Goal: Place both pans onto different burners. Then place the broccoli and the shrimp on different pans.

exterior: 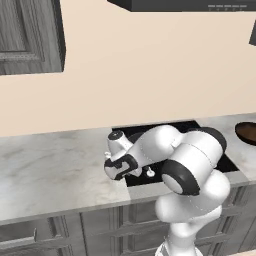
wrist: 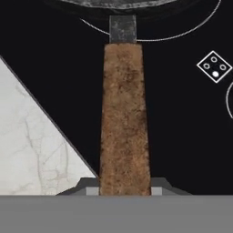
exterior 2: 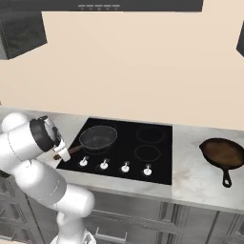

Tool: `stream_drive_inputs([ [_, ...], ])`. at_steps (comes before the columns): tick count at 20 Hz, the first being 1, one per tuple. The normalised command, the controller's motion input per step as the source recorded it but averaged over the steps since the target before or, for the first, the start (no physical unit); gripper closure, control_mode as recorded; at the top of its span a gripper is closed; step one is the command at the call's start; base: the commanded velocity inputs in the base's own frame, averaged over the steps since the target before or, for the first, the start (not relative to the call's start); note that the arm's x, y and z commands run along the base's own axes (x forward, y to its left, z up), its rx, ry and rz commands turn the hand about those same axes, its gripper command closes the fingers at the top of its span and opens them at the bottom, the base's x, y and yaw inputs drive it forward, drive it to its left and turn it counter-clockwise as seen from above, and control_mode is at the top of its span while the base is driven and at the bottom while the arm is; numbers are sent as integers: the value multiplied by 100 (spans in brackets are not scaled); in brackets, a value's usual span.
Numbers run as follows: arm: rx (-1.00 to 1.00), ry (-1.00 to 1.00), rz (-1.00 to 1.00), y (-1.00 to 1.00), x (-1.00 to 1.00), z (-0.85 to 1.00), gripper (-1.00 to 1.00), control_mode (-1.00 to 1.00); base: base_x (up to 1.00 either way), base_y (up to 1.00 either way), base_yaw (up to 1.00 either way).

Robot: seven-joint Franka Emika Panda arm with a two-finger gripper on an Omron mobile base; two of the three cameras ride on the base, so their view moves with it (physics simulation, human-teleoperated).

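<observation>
The dark grey pan sits on the front-left burner of the black cooktop. Its long brown wooden handle points toward the cooktop's front-left corner. My gripper is shut on the end of that handle, one fingertip on each side; it also appears low beside my arm. The brown pan with the short dark handle lies on the marble counter to the right of the cooktop, far from my gripper. Two right-hand burners are bare. The broccoli and the shrimp are out of view.
A row of small white knobs runs along the cooktop's front edge. Marble counter stretches to the left of the cooktop. A range hood hangs overhead, with dark cabinets on the wall.
</observation>
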Motion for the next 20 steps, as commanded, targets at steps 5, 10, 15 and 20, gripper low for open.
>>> stream_drive_inputs([
  [5, 0, 14, 0, 0, -3, -24, 100, -100, 0, 0, 0],
  [10, 0, 5, 0, -3, -23, -11, 100, -100, 0, 0, 0],
  [15, 0, 2, -1, -9, -29, -8, 100, -100, 0, 0, 0],
  [20, 0, 0, -1, -23, -23, -2, 100, -100, 0, 0, 0],
])
